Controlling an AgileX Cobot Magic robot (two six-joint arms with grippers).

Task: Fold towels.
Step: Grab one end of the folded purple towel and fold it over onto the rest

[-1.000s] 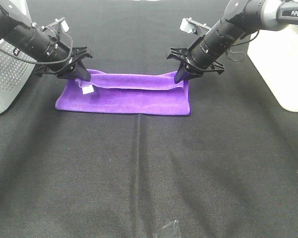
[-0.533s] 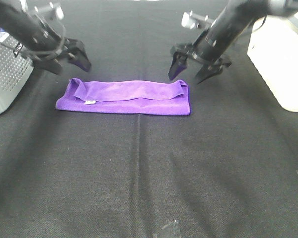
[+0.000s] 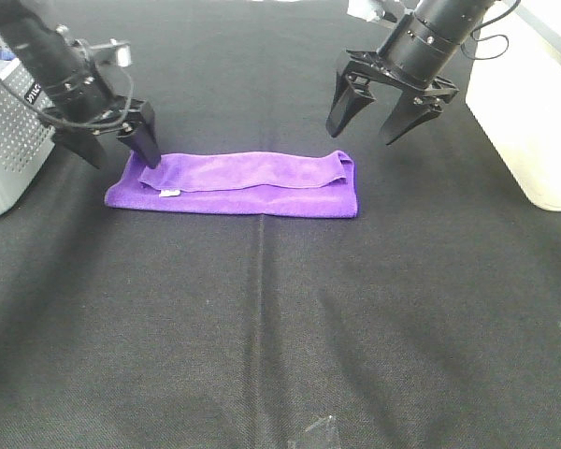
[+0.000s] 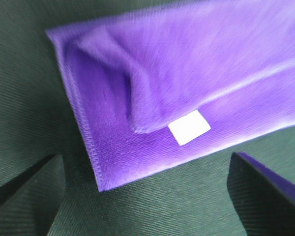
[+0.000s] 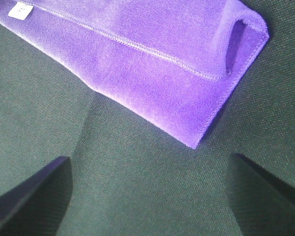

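The purple towel point(image 3: 238, 184) lies folded into a long strip on the black table, its white tag point(image 3: 168, 193) near its left end. The left wrist view shows the towel point(image 4: 187, 78) and the tag point(image 4: 189, 127) close up; the right wrist view shows the towel's other end point(image 5: 152, 59). My left gripper point(image 3: 117, 148) is open and empty, low at the towel's left end, one fingertip point(image 3: 150, 154) at the cloth's corner. My right gripper point(image 3: 366, 122) is open and empty, raised above and behind the towel's right end.
A grey perforated box point(image 3: 9, 150) stands at the left edge, close to my left arm. A white container point(image 3: 528, 112) stands at the right. The black cloth-covered table point(image 3: 280, 327) stretches toward the front. Small clear scraps point(image 3: 318, 432) lie at the front and right edges.
Both grippers let go of the towel's upper fold and opened; the fold's right end still stands up in a loop. The right gripper rose and drew back. The left gripper lifted off, then came down at the left end.
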